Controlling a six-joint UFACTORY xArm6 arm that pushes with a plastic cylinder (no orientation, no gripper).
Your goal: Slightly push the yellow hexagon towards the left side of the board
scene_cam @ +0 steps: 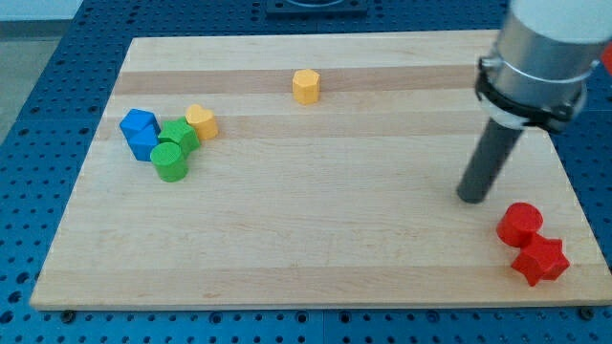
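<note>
Yellow hexagon (pixel 306 86): stands alone near the board's top edge, a little to the view's left of centre, with bare wood on both sides of it.
Tip (pixel 471 197): rests on the board toward the view's right, well apart from the yellow hexagon and lower in the view; it touches no block.
Rod end: a plain dark rod with no jaws to open or close, and it holds nothing.
Red pair: a red cylinder (pixel 520 224) and a red star (pixel 540 261) sit touching by the bottom-right corner, just beside the right edge (near the tip but apart from it).
Left cluster: two blue blocks (pixel 141 133), two green blocks (pixel 173 151) and a yellow heart (pixel 201 121) huddle near the left edge.
Board (pixel 316 239): its wide middle and bottom stretch show only wood.
</note>
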